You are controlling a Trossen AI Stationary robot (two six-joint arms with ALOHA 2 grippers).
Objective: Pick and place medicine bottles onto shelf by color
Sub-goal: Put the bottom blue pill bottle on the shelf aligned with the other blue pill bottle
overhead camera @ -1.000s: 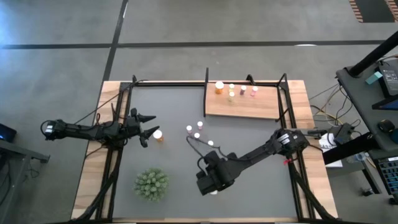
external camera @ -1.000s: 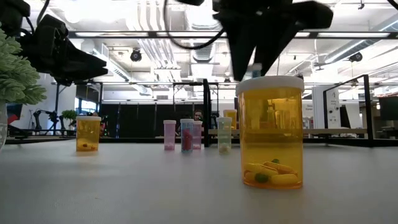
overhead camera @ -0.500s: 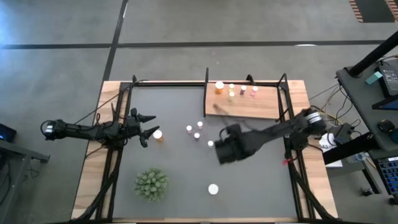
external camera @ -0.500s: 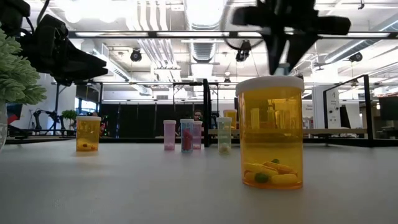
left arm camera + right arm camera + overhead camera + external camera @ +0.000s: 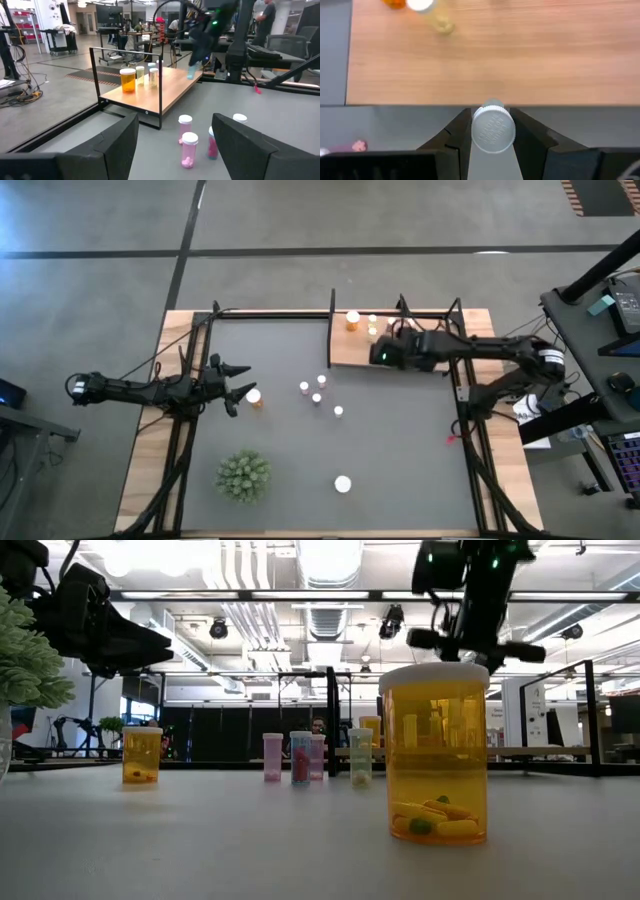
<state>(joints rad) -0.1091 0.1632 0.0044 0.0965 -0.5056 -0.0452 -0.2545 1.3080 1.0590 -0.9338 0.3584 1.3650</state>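
- Leftmost, the left gripper (image 5: 236,379) hangs with its fingers spread and holding nothing, just beside an orange bottle (image 5: 254,396) on the dark grey mat (image 5: 400,460); the low view cuts off most of that arm.
- Near the mat's front, the green spiky plant (image 5: 244,476) stands, and a wide orange bottle (image 5: 436,752) stands right of centre in the low view.
- Mid-mat, four bottles, two of them pink, show from above only as white caps.
- Further right, the right gripper (image 5: 492,131) pinches a white-capped bottle (image 5: 493,128) over the front edge of the shelf (image 5: 420,358); its body shows light blue in the left wrist view.
- Four bottles (image 5: 140,76) stand along the shelf's back edge; above, the arm covers some.
- Beyond lies a workshop with desks and ceiling lights.
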